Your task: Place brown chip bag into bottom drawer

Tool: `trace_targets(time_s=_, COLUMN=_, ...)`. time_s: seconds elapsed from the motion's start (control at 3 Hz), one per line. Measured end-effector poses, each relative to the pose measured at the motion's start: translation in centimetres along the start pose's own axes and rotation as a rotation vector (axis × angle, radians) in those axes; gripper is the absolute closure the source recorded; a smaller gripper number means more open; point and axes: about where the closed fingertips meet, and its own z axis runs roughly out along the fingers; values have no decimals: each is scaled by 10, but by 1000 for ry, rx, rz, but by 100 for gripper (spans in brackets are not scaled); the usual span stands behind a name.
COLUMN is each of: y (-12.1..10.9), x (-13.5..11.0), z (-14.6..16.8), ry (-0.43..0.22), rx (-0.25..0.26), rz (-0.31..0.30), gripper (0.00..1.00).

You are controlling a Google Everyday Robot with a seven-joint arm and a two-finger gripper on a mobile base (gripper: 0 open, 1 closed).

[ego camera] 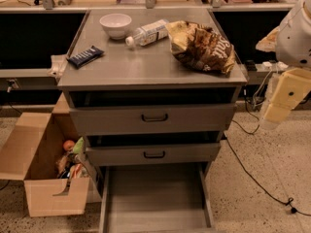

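Observation:
The brown chip bag [204, 45] lies crinkled on the right part of the grey cabinet top [141, 64], its tan-yellow end toward the back. The bottom drawer [158, 198] is pulled out at the foot of the cabinet, and its flat grey tray holds nothing. My arm hangs at the right edge of the view, beside the cabinet. Its pale end piece with the gripper [279, 106] sits to the right of the top drawer's level, below and right of the bag, touching nothing.
On the cabinet top are a white bowl [115, 24], a plastic bottle [146, 33] lying on its side and a dark blue candy bar wrapper [85, 56]. The two upper drawers [154, 118] stand slightly open. An open cardboard box [48, 169] of items sits left. Cables [252, 174] cross the floor right.

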Motion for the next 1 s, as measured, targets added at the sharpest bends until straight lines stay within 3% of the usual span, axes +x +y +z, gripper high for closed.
trace_targets(time_s=0.33, y=-1, x=0, z=0, ry=-2, rx=3, rz=1, gripper=0)
trace_targets(time_s=0.67, y=-32, x=3, z=3, ry=-46, rx=41, rz=23, gripper=0)
trace_targets(time_s=1.0, y=-86, x=1, z=17, ry=-153, rx=93, rz=48, gripper=0)
